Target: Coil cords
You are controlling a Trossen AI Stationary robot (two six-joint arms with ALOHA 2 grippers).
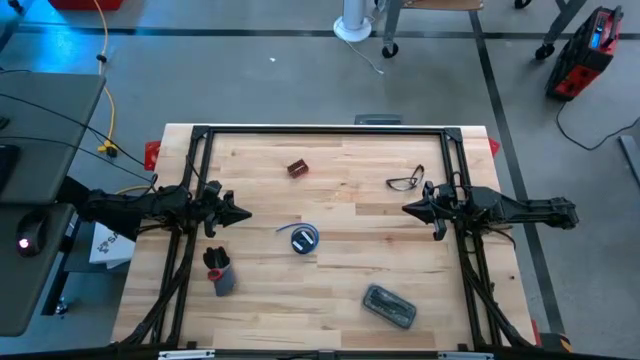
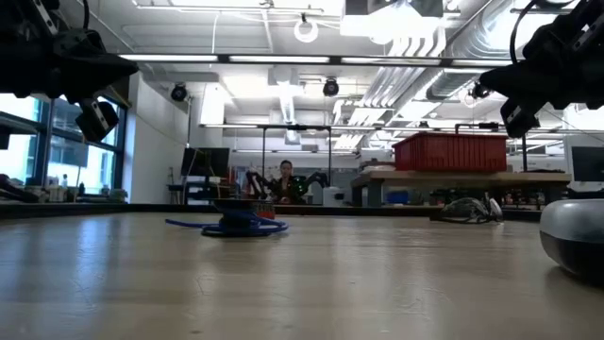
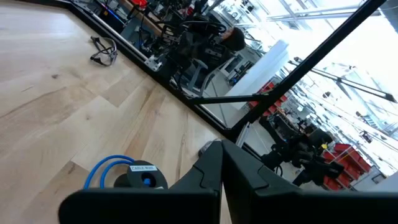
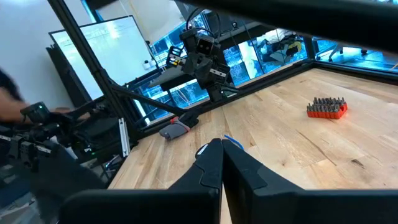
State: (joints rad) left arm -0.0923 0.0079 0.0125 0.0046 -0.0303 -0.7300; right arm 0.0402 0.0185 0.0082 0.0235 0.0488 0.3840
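A small round black reel with a blue-white patch (image 1: pixel 304 239) lies flat on the table's middle, with a thin blue cord (image 1: pixel 287 229) looping out toward the left. It also shows in the low view (image 2: pixel 238 223) and in the left wrist view (image 3: pixel 134 176). My left gripper (image 1: pixel 243 213) hangs shut above the table, left of the reel. My right gripper (image 1: pixel 408 208) hangs shut above the table, right of the reel. Both are empty.
Dark-framed glasses (image 1: pixel 405 181) lie at the far right. A red-brown block (image 1: pixel 297 168) sits far of the middle. A grey case (image 1: pixel 389 305) lies near the front right. A dark and grey object (image 1: pixel 218 270) lies at the near left. A yellow cable (image 1: pixel 105 60) runs off the table.
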